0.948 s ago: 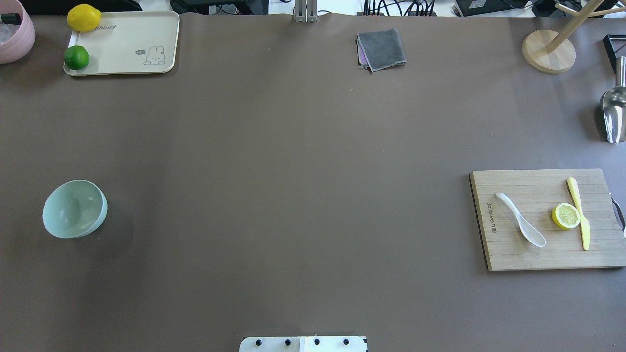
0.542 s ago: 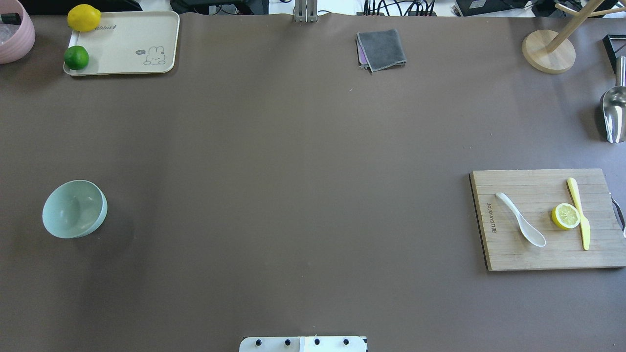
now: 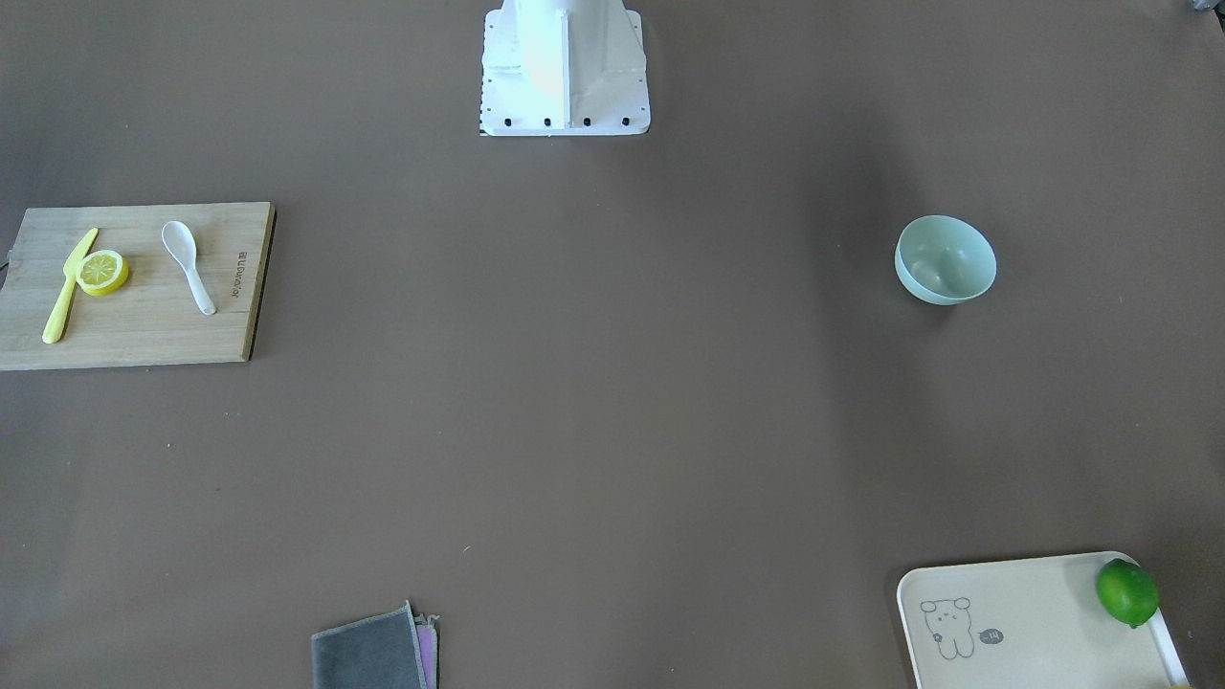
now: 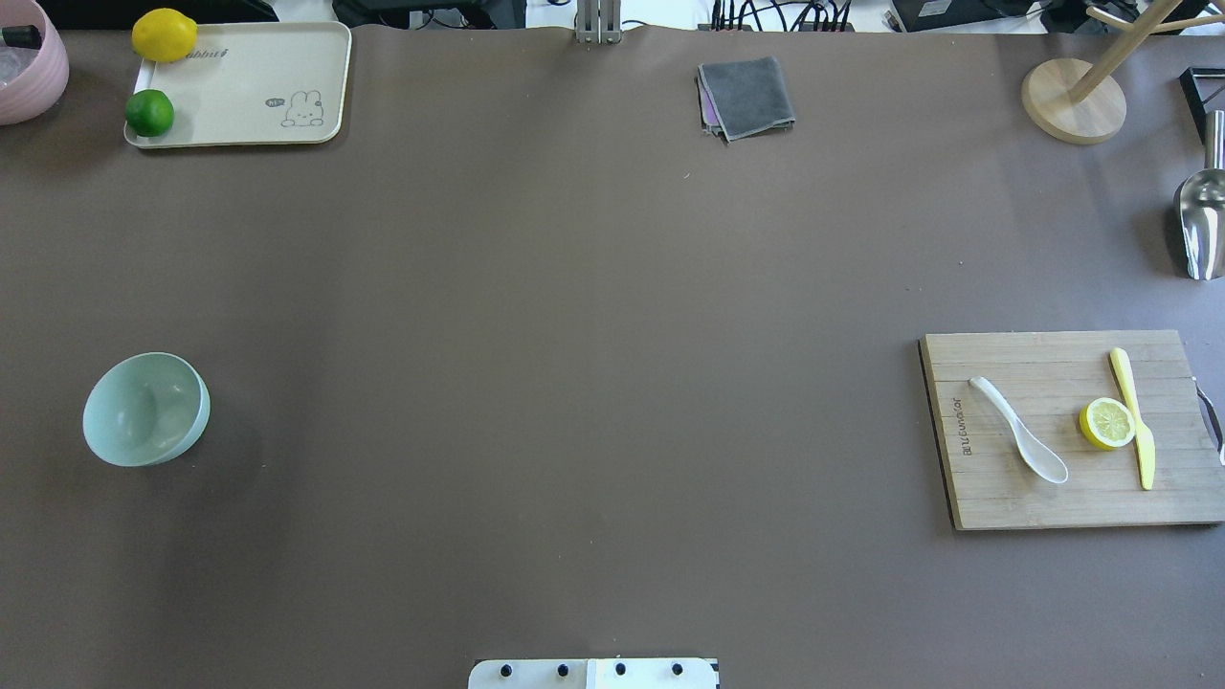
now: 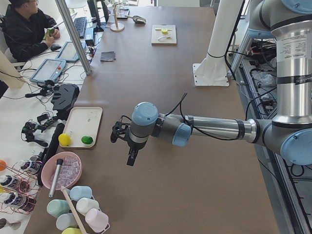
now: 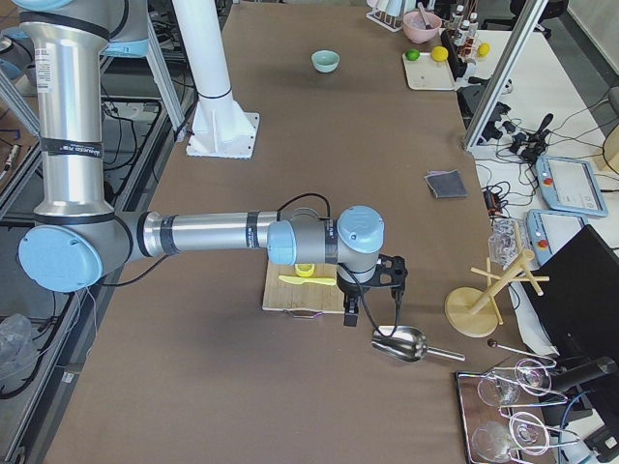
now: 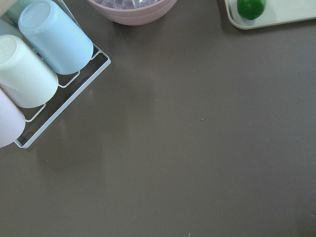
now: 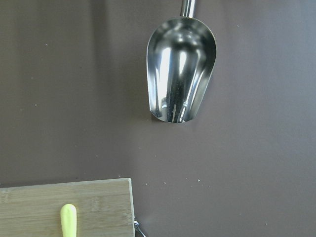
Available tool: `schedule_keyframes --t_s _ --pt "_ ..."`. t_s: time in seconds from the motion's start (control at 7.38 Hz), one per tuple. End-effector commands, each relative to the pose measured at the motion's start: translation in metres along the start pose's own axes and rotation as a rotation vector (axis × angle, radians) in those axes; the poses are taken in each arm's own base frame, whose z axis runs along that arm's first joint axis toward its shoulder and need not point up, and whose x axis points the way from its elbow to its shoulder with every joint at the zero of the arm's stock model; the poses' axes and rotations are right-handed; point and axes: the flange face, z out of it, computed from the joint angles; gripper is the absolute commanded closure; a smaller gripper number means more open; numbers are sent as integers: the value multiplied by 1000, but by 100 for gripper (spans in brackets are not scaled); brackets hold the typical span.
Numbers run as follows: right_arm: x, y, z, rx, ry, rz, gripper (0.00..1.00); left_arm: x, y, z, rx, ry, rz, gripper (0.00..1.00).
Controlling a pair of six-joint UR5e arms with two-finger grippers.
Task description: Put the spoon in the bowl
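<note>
The right gripper [image 6: 352, 309] points down from a level, stretched forearm, over the metal scoop [image 8: 180, 74] just past the end of the cutting board [image 4: 1005, 498]. Its jaws are wide open. The left gripper [image 5: 130, 158] hangs the same way at the opposite table end, and its jaws are equally wide open. No step is done yet: the spoon [image 4: 1020, 430] lies on the board, and the bowl [image 4: 144, 410] stands empty, well apart.
</note>
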Motion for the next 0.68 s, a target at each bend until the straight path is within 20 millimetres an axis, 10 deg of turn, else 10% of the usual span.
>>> schedule_keyframes --t_s 0.0,0.54 --pt "-39 -23 -3 11 -3 -73 0 32 -11 20 0 32 98 2" --pt "-80 -34 4 -17 -101 -132 0 149 -69 73 -60 131 17 2"
